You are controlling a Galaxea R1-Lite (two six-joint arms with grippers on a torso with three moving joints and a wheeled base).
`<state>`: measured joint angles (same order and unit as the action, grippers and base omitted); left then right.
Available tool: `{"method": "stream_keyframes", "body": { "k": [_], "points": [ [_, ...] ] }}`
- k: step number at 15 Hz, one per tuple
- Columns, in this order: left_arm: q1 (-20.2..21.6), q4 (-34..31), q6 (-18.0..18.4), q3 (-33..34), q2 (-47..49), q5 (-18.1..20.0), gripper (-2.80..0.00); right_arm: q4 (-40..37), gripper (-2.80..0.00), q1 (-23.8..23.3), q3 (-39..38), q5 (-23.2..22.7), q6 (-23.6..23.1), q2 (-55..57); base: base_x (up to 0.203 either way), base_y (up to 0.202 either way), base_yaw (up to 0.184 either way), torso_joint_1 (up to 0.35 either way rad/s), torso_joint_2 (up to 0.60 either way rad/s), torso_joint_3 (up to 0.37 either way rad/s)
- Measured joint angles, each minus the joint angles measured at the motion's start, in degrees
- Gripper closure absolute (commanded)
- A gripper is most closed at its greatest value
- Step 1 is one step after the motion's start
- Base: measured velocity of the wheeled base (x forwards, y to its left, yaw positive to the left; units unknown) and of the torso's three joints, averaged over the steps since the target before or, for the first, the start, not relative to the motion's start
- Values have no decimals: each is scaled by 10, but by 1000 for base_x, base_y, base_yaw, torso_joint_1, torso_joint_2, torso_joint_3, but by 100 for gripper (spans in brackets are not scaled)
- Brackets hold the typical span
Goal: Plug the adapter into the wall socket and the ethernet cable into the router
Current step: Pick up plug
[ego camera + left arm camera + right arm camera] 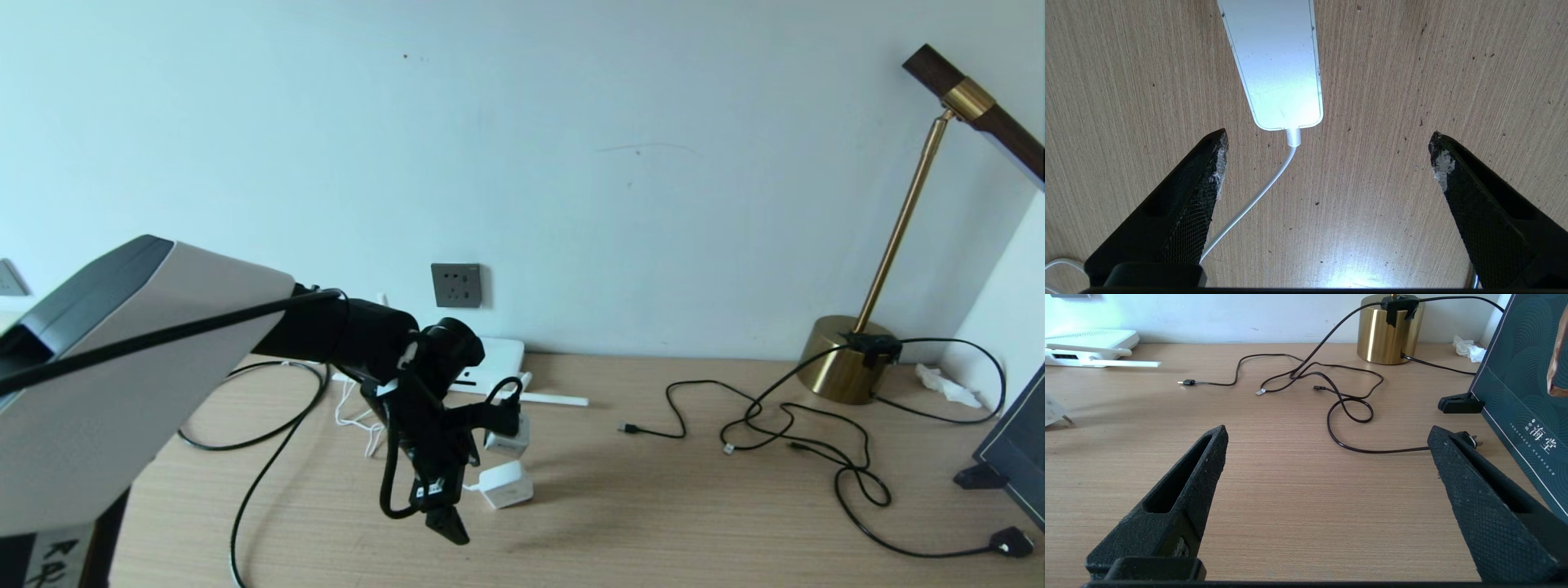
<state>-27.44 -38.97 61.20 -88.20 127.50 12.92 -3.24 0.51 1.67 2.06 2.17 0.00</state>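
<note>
Left gripper spread wide, empty, pointing down over small white rounded plastic adapter lying mid wooden tabletop, likely lining up a grasp; dark grey square wall socket above back edge.

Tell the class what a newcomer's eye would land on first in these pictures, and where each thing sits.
First comes the black left gripper, jaws wide, hanging over the wooden desk just short of the white adapter. Behind it, the dark grey wall socket sits on the pale wall above the white router. At the desk's right end stands a brass lamp amid tangled thin black cords.
</note>
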Motion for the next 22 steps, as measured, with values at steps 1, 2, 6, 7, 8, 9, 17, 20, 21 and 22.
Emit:
{"method": "stream_keyframes", "body": {
  "k": [1,2,6,7,8,9,17,20,21,22],
  "points": [
    [0,0,0,0,0,0,-280,0,-280,0,0,0,0,0,0,0,0,0,0,0],
    [0,0,0,1,0,0,-280,0,-280,0,0,0,0,0,0,0,0,0,0,0],
    [0,1,1,0,-2,-1,-280,0,-280,0,0,0,0,0,0,0,0,0,0,0],
    [0,4,1,0,-2,-2,-280,0,-280,0,0,0,0,0,0,0,0,0,0,0],
    [0,12,1,0,-2,-4,-280,0,-280,0,0,0,0,0,0,0,0,0,0,0],
    [1,26,1,-1,-2,-11,-280,0,-280,0,0,0,0,0,0,0,0,0,0,0],
    [11,37,1,-1,-5,-24,-280,0,-280,0,0,0,0,0,0,0,0,0,0,0],
    [11,38,1,-1,-6,-24,-280,0,-280,0,0,0,0,0,0,0,0,0,0,0],
    [12,43,1,-1,-6,-25,-280,0,-280,0,0,0,0,0,0,0,0,0,0,0],
    [12,46,1,-2,-5,-25,-280,0,-280,0,0,0,0,0,0,0,0,0,0,0]
  ]
}}
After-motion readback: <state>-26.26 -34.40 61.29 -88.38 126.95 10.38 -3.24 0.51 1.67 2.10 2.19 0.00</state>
